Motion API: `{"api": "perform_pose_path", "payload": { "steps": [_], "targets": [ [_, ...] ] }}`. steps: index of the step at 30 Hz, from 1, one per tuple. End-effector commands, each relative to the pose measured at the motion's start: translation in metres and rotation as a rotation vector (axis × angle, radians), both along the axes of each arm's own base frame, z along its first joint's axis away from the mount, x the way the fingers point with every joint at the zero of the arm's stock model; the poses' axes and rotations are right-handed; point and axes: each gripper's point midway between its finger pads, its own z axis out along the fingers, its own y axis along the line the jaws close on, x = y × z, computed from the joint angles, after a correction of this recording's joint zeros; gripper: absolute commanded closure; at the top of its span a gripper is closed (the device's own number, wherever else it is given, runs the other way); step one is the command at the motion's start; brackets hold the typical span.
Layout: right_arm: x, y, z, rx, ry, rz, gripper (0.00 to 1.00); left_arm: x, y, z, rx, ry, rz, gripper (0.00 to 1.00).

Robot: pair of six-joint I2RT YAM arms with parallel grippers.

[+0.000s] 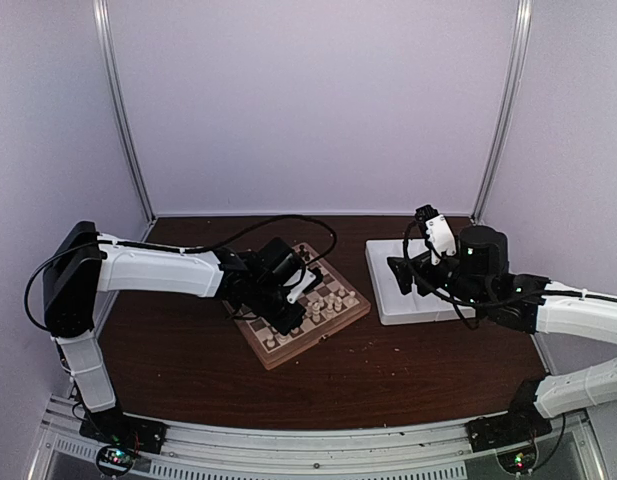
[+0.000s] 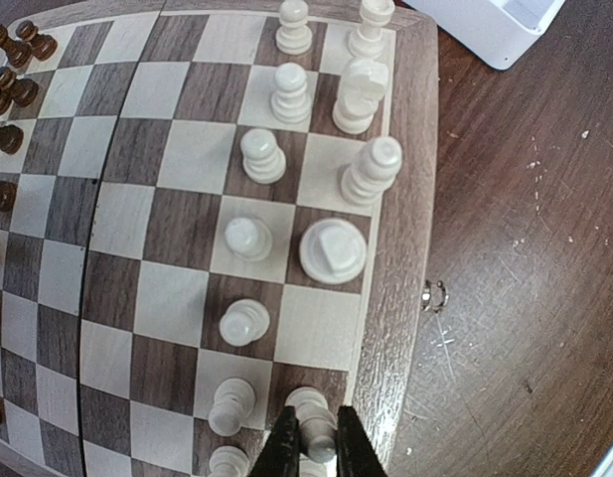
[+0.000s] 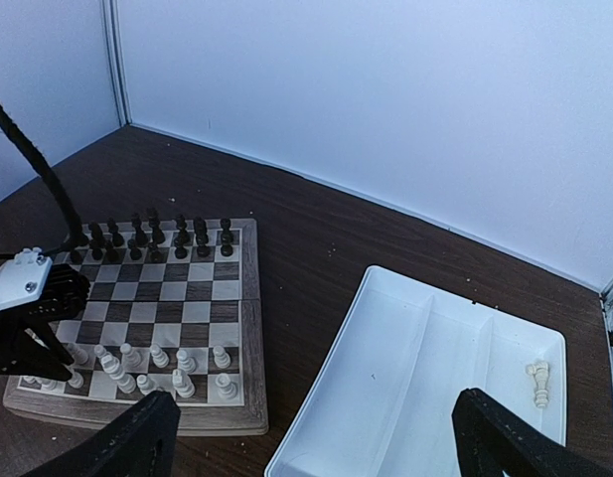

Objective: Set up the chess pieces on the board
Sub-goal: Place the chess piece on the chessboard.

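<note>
On the left, a cream chess piece (image 2: 308, 405) is clamped in the left claw (image 2: 317, 444) on the edge row of the board (image 2: 409, 179), beside the rim. On the right, the right claw (image 3: 321, 442) is held wide apart above the white tray (image 3: 405, 397), a lone piece (image 3: 536, 383) lying in it beyond the fingers.

Board (image 3: 248, 328) at left: dark pieces (image 3: 152, 237) on far rows, cream pieces (image 3: 152, 358) on near rows. Left gripper (image 3: 28, 318) over near-left corner. Tray (image 3: 385, 397) at right, stray piece (image 3: 537, 382) lying in far-right compartment. Right gripper (image 3: 316, 407) fingers wide apart.
</note>
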Motion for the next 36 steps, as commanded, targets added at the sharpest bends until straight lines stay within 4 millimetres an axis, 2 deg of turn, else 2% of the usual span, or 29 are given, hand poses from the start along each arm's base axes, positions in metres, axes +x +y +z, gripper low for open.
{"api": "perform_pose_path", "payload": {
  "steps": [1,6,12,16,23,29,32,36],
  "targets": [
    [0.000,-0.006,0.006,0.015,-0.024,-0.019,0.00,0.001,-0.005,-0.002,0.001,-0.017,-0.013,0.85],
    [0.001,-0.005,0.005,0.012,-0.021,-0.017,0.00,0.001,-0.005,0.006,0.014,-0.040,-0.018,0.76],
    [0.001,-0.006,0.005,0.010,-0.018,-0.021,0.00,0.000,-0.009,0.026,-0.025,-0.057,-0.029,0.74],
    [0.003,-0.011,0.004,-0.002,-0.012,-0.048,0.02,-0.001,-0.009,0.049,-0.060,-0.087,-0.024,0.74],
    [0.024,-0.053,-0.010,0.008,0.105,-0.211,0.10,0.000,-0.002,0.111,-0.168,-0.181,-0.003,0.71],
    [0.040,-0.106,-0.024,0.037,0.255,-0.371,0.19,0.009,0.010,0.139,-0.227,-0.301,0.050,0.55],
    [0.045,-0.128,-0.032,0.028,0.310,-0.439,0.32,0.011,0.012,0.149,-0.260,-0.332,0.066,0.47],
    [0.055,-0.144,-0.045,0.037,0.366,-0.476,0.51,0.013,0.013,0.158,-0.273,-0.349,0.073,0.38]
  ]
}}
